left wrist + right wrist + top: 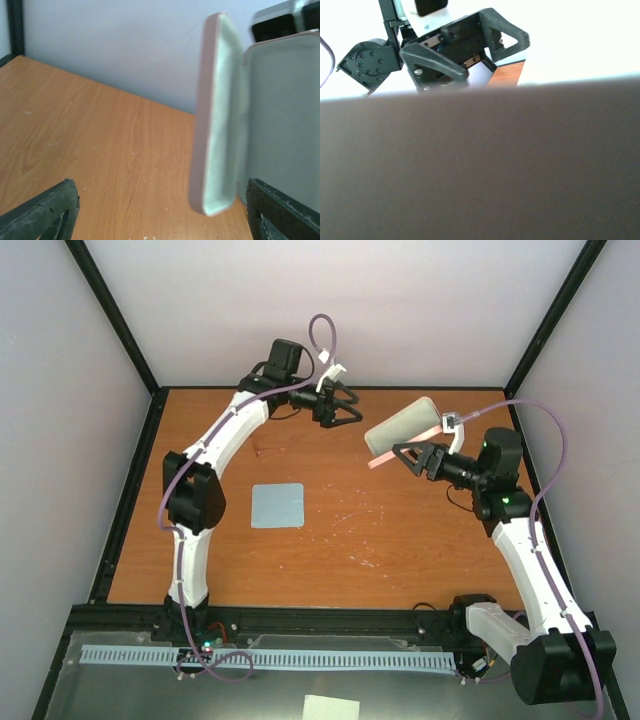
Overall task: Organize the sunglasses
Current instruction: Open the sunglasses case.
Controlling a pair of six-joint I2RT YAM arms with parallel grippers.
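Operator: Sunglasses (264,449) position at that moment, please.

Technician: They lay on the table (420,540), left of centre in the top view, just beside the left arm's forearm. They were too small there to tell how their arms were folded. Neither wrist view showed them.

Operator: And the tools?

Technician: The left gripper (350,408) stood at upper centre, jaws spread wide and holding nothing. The right gripper (405,456) was closed on the case (400,423), which hung open above the table at upper right, its lining facing the left gripper.

Operator: How was the step best done?

Technician: I judged the step to be passing the case from the right gripper to the left. The left gripper needed to move right to the case and close on it. The right arm needed to hold the case level and motionless.

Operator: Clearances?

Technician: The cloth (277,505) sat below the glasses, apart from them. Open table lay across the centre and lower right. The back wall stood near both grippers, and the raised lid (217,115) hung close before the left fingers. A short retreat was advisable before any turn.
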